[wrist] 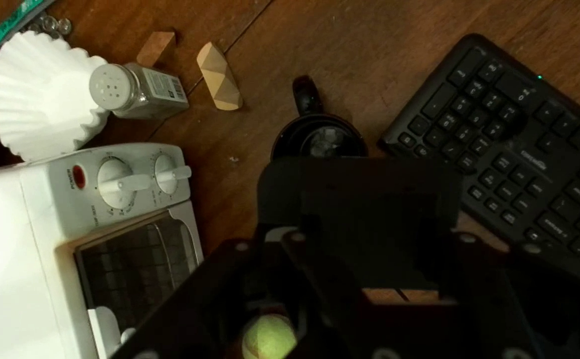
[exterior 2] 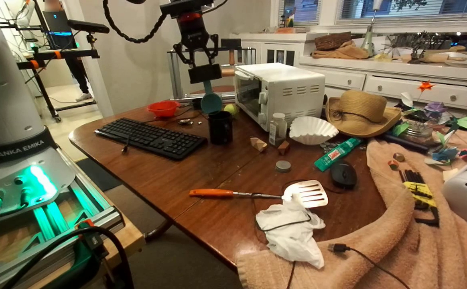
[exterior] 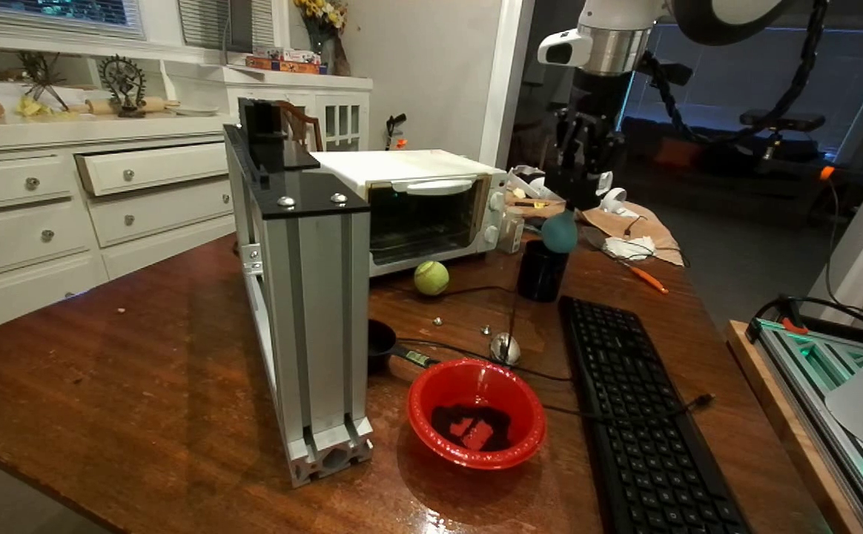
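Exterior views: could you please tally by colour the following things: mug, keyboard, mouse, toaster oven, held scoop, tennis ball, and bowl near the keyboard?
Black: 3 (mug, keyboard, mouse)
White: 1 (toaster oven)
Blue-green: 1 (held scoop)
Yellow-green: 1 (tennis ball)
Red: 1 (bowl)
Total: 7

Light glares off the table (exterior: 435, 513), while in the wrist view the oven top (wrist: 6, 269) bleaches white and the dark fingers (wrist: 222, 279) blur.

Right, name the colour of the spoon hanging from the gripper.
Teal, a muted blue-green; the spoon shows best in an exterior view.
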